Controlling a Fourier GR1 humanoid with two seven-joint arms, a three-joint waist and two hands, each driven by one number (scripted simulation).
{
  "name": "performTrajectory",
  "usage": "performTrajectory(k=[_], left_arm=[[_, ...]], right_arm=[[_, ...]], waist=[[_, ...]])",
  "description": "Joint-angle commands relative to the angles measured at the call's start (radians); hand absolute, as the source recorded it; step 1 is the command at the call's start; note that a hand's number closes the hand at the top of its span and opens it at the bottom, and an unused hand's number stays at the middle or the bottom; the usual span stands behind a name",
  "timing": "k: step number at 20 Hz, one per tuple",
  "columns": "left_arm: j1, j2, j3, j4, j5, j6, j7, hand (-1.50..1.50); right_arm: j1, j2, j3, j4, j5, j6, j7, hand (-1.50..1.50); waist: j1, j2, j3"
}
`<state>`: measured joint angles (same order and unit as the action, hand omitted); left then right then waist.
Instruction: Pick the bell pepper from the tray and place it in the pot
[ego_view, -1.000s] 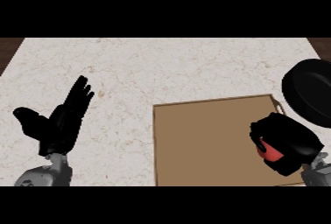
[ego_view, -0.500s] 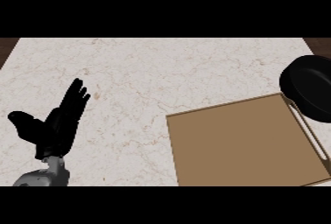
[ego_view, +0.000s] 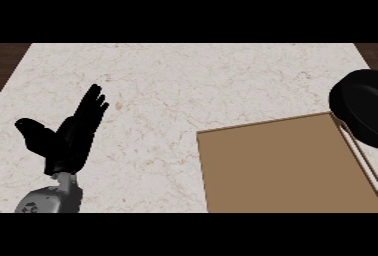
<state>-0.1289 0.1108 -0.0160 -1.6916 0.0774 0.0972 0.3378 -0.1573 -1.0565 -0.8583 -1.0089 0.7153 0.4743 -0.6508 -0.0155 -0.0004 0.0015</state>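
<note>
Only the head view to go on here. The left hand (ego_view: 70, 132) sits at the lower left of the frame, fingers straight and open, just resting. The tray (ego_view: 280, 170) fills the lower right and nothing shows on the part in view. The pot (ego_view: 359, 107) pokes in at the right edge, just beside the tray. No bell pepper anywhere, and the right hand is out of frame, so I can't tell its fingers. My guess: pepper is off the tray, placement unconfirmed.
</note>
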Motion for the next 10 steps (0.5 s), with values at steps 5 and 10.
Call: performTrajectory(k=[5,10], left_arm=[[0.022,-0.019,-0.033,-0.036,-0.027,0.014,0.010,0.00],[-0.040,-0.009,-0.005,0.036,-0.017,-0.001,-0.007,0.00]], right_arm=[[-0.102,-0.174,-0.094,0.111,-0.206,0.148,-0.130,1.50],[-0.211,-0.207,0.011,0.053,-0.292,0.221,0.046,1.50]], waist=[[0.016,-0.002,-0.001],[0.027,0.002,-0.003]])
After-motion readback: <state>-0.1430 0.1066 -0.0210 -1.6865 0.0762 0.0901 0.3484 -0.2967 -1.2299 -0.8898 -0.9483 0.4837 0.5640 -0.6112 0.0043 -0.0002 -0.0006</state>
